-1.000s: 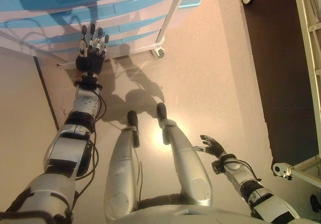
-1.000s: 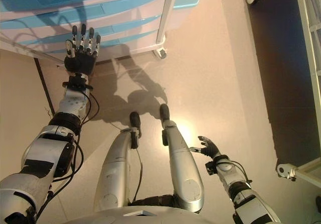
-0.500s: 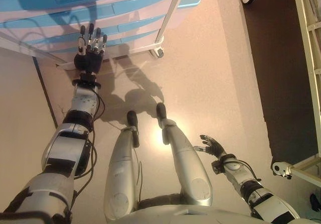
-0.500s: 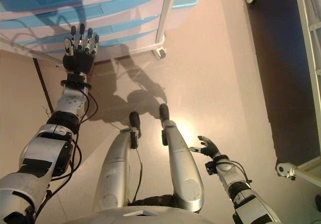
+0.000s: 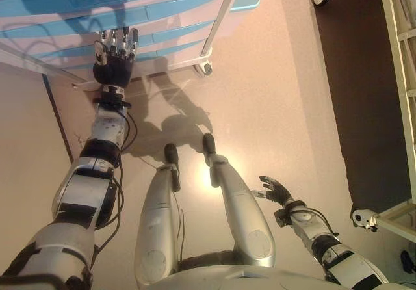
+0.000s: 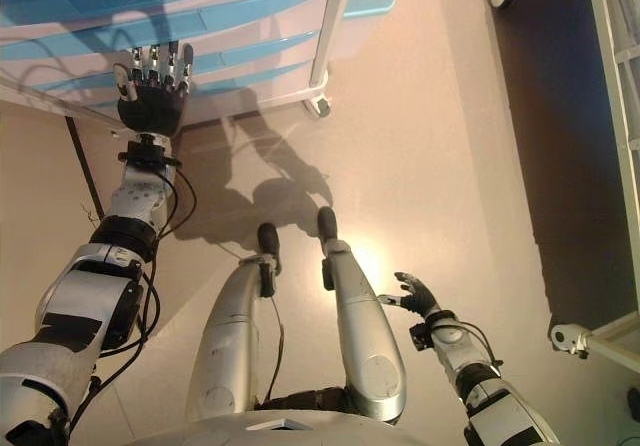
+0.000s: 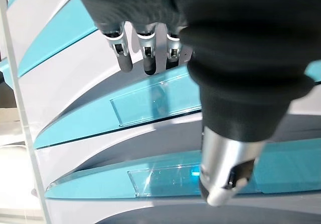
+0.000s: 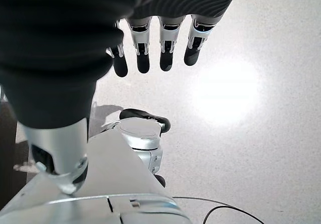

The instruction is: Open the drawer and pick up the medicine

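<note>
A white cabinet on wheels with several light-blue drawers (image 5: 97,17) stands at the top left; all drawers look closed. My left hand (image 5: 113,59) is stretched out with straight, open fingers just in front of the lower drawers. In the left wrist view its fingers (image 7: 145,48) point at a blue drawer front (image 7: 155,101) with a clear handle plate, a small gap apart from it. My right hand (image 5: 276,189) hangs low at my right side, fingers relaxed and empty. No medicine shows in any view.
The cabinet's white frame post and castor (image 5: 207,65) stand right of my left hand. A dark strip (image 5: 57,118) runs along the floor at the left. A dark mat (image 5: 351,75) and a white wheeled frame (image 5: 390,218) lie at the right.
My left hand has moved up and a little left, closer to the lower drawer fronts. My right hand has not moved.
</note>
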Tool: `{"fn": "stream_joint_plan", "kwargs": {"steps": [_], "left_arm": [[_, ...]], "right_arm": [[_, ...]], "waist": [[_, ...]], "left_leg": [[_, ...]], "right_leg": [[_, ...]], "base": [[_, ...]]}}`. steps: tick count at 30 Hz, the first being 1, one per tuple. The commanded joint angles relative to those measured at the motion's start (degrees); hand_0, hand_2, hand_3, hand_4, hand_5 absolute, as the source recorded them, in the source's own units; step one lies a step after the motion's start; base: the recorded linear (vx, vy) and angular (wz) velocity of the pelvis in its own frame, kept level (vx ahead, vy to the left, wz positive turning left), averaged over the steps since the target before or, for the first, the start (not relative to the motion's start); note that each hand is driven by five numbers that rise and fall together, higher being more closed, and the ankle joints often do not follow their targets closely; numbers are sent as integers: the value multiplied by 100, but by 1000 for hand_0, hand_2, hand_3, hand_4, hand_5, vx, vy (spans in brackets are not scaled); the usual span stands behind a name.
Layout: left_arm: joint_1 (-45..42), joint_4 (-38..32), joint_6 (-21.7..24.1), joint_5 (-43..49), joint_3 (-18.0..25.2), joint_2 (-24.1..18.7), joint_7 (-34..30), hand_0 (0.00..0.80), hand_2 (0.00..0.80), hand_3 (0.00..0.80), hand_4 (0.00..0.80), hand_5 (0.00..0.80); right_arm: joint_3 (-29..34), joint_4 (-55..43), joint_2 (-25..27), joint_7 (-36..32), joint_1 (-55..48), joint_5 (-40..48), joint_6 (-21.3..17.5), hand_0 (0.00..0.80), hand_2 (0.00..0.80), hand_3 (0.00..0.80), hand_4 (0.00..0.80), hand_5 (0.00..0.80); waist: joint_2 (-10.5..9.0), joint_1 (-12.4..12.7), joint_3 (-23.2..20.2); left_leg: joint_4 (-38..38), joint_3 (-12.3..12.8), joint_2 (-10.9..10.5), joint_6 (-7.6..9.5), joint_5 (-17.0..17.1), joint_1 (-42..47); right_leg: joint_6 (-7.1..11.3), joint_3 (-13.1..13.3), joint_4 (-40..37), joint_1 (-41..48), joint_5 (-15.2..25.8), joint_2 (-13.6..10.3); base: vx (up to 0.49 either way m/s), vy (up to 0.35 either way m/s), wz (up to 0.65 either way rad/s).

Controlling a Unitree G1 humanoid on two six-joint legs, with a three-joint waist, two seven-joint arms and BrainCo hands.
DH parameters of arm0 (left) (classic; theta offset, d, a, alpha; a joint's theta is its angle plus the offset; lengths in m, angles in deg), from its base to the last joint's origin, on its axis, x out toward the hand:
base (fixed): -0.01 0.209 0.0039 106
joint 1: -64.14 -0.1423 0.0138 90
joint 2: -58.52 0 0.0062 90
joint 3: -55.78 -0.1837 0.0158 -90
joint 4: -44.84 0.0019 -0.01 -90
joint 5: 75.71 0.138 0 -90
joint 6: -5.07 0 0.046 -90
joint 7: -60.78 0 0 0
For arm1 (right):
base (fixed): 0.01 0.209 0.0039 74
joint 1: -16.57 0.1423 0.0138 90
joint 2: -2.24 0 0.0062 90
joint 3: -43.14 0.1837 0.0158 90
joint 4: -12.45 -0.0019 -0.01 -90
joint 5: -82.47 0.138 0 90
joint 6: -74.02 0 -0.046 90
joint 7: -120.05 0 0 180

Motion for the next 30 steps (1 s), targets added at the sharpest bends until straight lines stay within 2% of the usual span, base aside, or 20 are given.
{"fn": "stream_joint_plan", "kwargs": {"steps": [1,6,7,8,9,10,15,22,27,30], "left_arm": [[1190,-1539,418,20,92,-395,-801,0,0,0,0,0],[1239,-1435,479,-38,79,-400,-681,0,0,0,0,0],[1241,-1436,456,-82,85,-402,-674,44,44,44,44,44],[1227,-1405,508,-87,87,-396,-611,483,483,483,483,483],[1222,-1387,527,-99,93,-397,-620,759,759,759,759,759],[1225,-1369,520,-101,95,-407,-600,800,800,800,800,800],[1111,-1289,529,-128,120,-382,-637,800,800,800,800,800],[561,-1665,684,-313,233,-156,-766,800,800,800,800,800],[-294,-2192,908,-10,455,138,-760,800,800,800,800,800],[-1223,-2559,698,204,767,395,-872,800,800,800,800,800]], "right_arm": [[-222,-212,136,-24,-469,9,-54,0,0,0,0,0],[-236,-141,145,-29,-438,36,-61,0,0,0,0,0],[-229,-145,143,-29,-435,25,-57,0,0,0,0,0],[-233,-132,143,-32,-422,27,-48,0,0,0,0,0],[-233,-115,134,-38,-420,10,-55,0,0,0,0,0],[-247,-122,137,-41,-425,4,-56,0,0,0,0,0],[-278,-119,116,-39,-433,-63,-74,0,0,0,0,0],[-256,-204,166,62,-416,-358,-33,0,0,0,0,0],[-187,-318,199,179,-405,-551,42,0,0,0,0,0],[-31,-332,223,200,-416,-640,175,0,0,0,0,0]], "waist": [[210,152,-178],[207,166,-192],[209,166,-193],[210,171,-197],[201,176,-203],[193,178,-205],[186,218,-203],[267,369,-185],[366,656,-218],[464,933,-299]], "left_leg": [[-899,224,-249,-14,-16,617],[-870,214,-256,-23,-16,638],[-878,215,-260,-22,-14,646],[-872,215,-265,-25,-13,643],[-873,215,-262,-26,-13,646],[-877,216,-258,-25,-13,650],[-931,158,-270,-42,28,671],[-1064,-77,-331,-101,119,771],[-1122,-331,-381,-177,170,911],[-1123,-556,-433,-267,202,1060]], "right_leg": [[-257,-112,53,328,-251,397],[-277,-137,71,363,-273,379],[-278,-135,64,373,-277,379],[-283,-132,61,381,-282,381],[-281,-135,58,389,-284,379],[-281,-139,57,393,-287,378],[-284,-157,47,429,-303,382],[-332,-191,171,552,-498,388],[-402,-445,426,720,-789,286],[-459,-696,539,946,-987,148]], "base": [[0,0,0],[0,0,0],[0,0,0],[0,0,0],[0,0,0],[0,0,0],[-23,-3,-1],[-63,27,3],[-84,-37,17],[-52,-90,31]]}}
